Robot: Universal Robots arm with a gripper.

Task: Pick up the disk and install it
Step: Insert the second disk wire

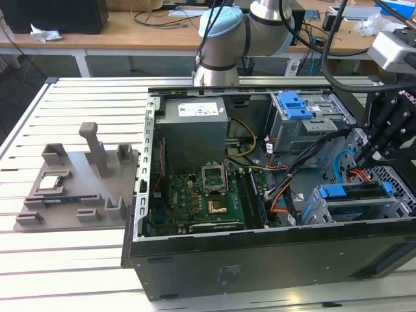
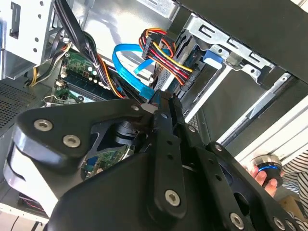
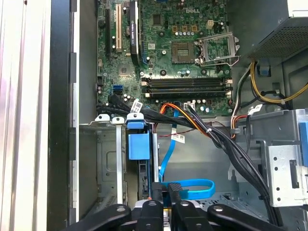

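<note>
The gripper (image 1: 364,158) is beside the disk (image 1: 354,193), standing on edge in the case's (image 1: 260,260) corner bay, long axis along the front wall.

Computer case (image 1: 260,260): sheet metal, outer panel matt black paint, inside walls bare grey steel, dull sheen. Motherboard (image 1: 208,198) inside the case: glossy green PCB, shiny metal CPU socket frame (image 3: 211,48). Drive cage (image 1: 305,123) at the case's far corner: bare stamped metal, with a smooth blue plastic latch (image 1: 294,105) on top. Disk (image 1: 354,195), in the near bay of the case: blue plastic bracket, slight gloss. Cables beside it: glossy blue flat ribbon (image 3: 190,186), matt black sleeved bundle (image 3: 226,144). Gripper (image 3: 164,190): matt black metal links, bright steel screw heads. Fixture tray (image 1: 71,188) beside the case: matt grey plastic, rough-looking. Table (image 1: 65,266): pale ribbed metal slats, satin.
</note>
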